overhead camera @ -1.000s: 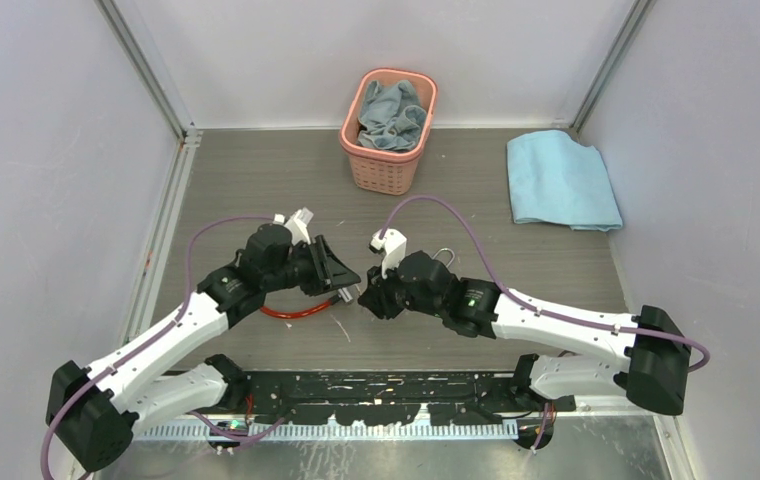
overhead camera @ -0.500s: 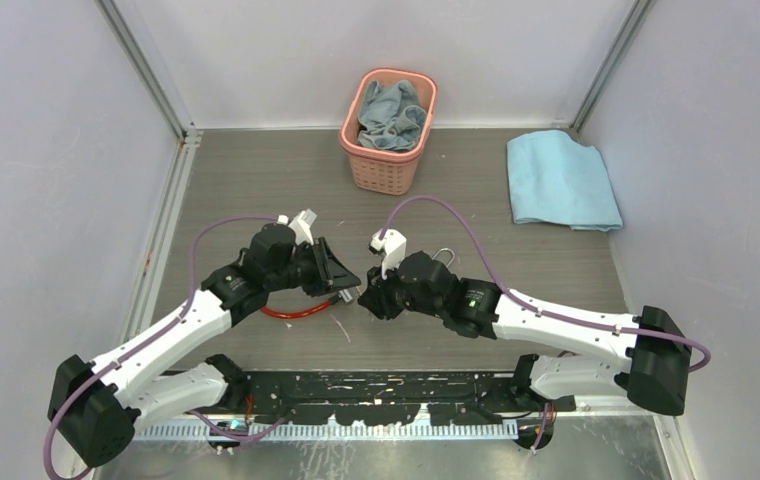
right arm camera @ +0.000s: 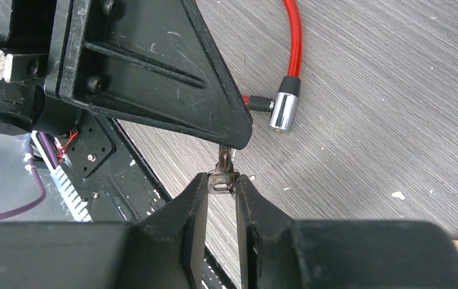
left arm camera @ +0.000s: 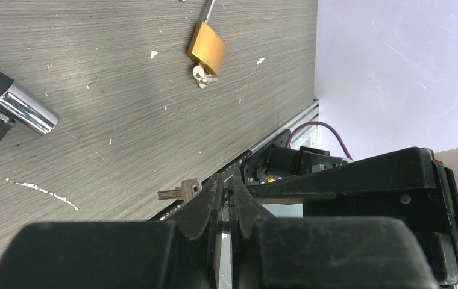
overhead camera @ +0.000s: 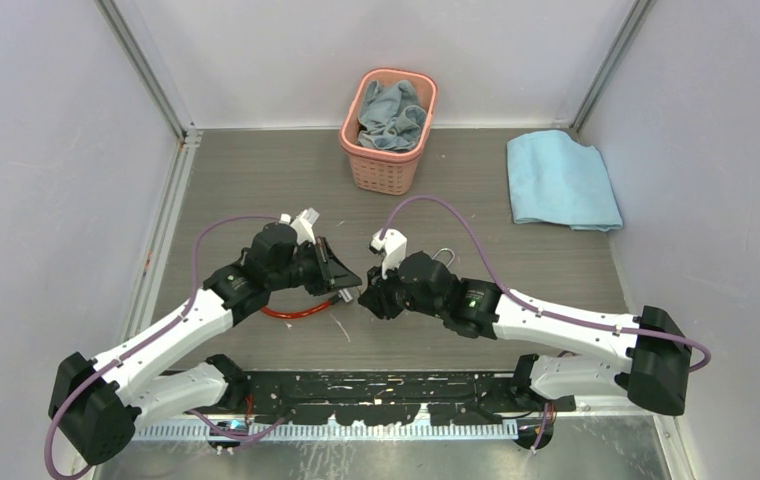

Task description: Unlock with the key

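Over the desk (overhead camera: 516, 270), the right gripper's (right arm camera: 222, 182) jaws pinch the key (right arm camera: 225, 161) by its head. The left gripper's (left arm camera: 227, 195) jaws, nearly pressed together, sit at its other end. The padlock (left arm camera: 207, 47) lies apart.

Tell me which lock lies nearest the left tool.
The red cable lock, its metal end beside the left tool; the brass padlock lies beyond the right arm.

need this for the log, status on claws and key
Claws: left claw and right claw both shut on key. The padlock lies apart, untouched. Nearby red cable lock, not blocking.
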Controlling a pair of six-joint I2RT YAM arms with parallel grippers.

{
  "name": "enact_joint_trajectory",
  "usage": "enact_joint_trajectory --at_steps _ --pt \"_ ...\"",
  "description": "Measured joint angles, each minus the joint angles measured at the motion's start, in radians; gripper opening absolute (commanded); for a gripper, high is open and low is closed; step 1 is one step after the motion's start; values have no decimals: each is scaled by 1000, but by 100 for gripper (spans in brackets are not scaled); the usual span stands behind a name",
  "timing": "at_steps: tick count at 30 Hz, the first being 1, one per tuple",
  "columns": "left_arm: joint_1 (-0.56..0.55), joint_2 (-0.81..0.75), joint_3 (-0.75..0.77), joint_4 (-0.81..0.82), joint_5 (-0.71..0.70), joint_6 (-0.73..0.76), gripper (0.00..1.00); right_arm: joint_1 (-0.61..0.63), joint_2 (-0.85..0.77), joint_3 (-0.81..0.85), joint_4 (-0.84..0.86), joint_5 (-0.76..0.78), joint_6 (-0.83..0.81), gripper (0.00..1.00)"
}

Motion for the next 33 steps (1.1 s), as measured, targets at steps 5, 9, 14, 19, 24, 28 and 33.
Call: enact_joint_trajectory --at_steps 5,9,14,19,24,28,33 --pt "0 0 0 5 0 0 9 1 -7 0 0 11 0 1" --pt "-1 0 0 9 1 -1 11 3 -11 0 0 23 0 1" --pt "-5 0 0 9 3 -1 11 3 -13 0 0 36 0 1" --pt "-5 0 0 9 3 -1 3 3 -13 0 0 42 1 1" --pt "-6 0 -1 10 1 2 0 3 -13 0 0 47 5 7" --pt "-6 -1 -7 16 -4 1 0 3 -13 3 -5 61 17 40" --pt "-6 -31 -21 24 -11 2 0 3 -17 33 -43 93 32 51"
